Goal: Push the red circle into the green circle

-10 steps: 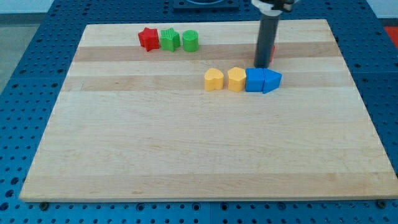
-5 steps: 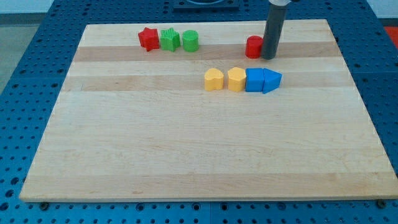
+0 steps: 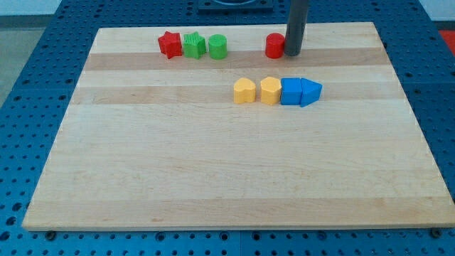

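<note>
The red circle (image 3: 274,45) sits near the view's top, right of centre on the wooden board. My tip (image 3: 293,53) stands right against its right side. The green circle (image 3: 218,47) is further to the view's left, at about the same height, with a gap of bare board between the two. The rod rises straight up out of the view's top.
A green star (image 3: 193,45) and a red star (image 3: 169,44) sit in a row left of the green circle. Below, two yellow blocks (image 3: 244,91) (image 3: 270,91), a blue cube (image 3: 291,92) and a blue triangle (image 3: 311,92) form a row. The board's top edge (image 3: 234,28) is close.
My tip has moved from in front of the red circle to its right side, then pushed it left and slightly up, toward the green circle. The other blocks have not moved.
</note>
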Action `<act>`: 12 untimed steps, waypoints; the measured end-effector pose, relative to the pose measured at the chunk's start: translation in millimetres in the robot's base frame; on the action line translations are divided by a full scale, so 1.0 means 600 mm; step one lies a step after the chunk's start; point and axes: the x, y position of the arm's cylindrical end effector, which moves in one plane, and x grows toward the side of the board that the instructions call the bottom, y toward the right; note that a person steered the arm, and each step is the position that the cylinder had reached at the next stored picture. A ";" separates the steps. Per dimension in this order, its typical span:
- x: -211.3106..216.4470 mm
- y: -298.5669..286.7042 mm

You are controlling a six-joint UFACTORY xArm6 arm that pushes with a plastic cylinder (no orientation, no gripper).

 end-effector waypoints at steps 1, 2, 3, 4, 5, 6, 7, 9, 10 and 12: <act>-0.007 0.000; -0.021 0.000; -0.022 -0.002; -0.022 -0.016; -0.022 -0.033; -0.022 -0.048; -0.022 -0.067; -0.022 -0.099; -0.022 -0.107; -0.022 -0.116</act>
